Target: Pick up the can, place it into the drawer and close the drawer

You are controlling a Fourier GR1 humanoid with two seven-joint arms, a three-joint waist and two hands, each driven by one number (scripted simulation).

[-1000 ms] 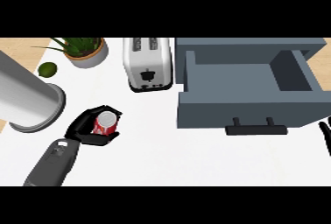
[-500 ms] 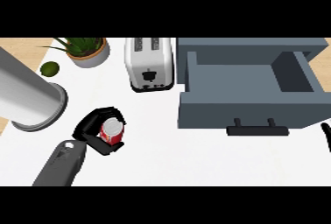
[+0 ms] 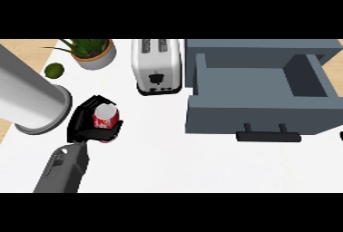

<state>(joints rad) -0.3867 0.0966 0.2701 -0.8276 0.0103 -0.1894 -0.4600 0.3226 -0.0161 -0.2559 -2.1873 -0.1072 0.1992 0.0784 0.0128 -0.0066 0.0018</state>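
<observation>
A red can (image 3: 106, 119) with a silver top stands upright in my left hand (image 3: 84, 125), whose black fingers curl round its sides. The hand and can are at the left of the white counter, well left of the drawer. The grey drawer (image 3: 201, 77) is pulled open at the right, its inside bare, and its black handle (image 3: 268, 135) faces the near side. Only a dark sliver of my right hand (image 3: 340, 135) shows at the right edge, beside the drawer's front.
A white toaster (image 3: 157, 65) stands just left of the drawer. A large steel cylinder (image 3: 26, 97) rises close to the left of the can. A potted plant (image 3: 92, 52) and a green lime (image 3: 54, 70) sit at the back left.
My left hand with the can first slid slightly right and nearer, then moved back toward the far side, and the can now stands more upright. The drawer has not moved.
</observation>
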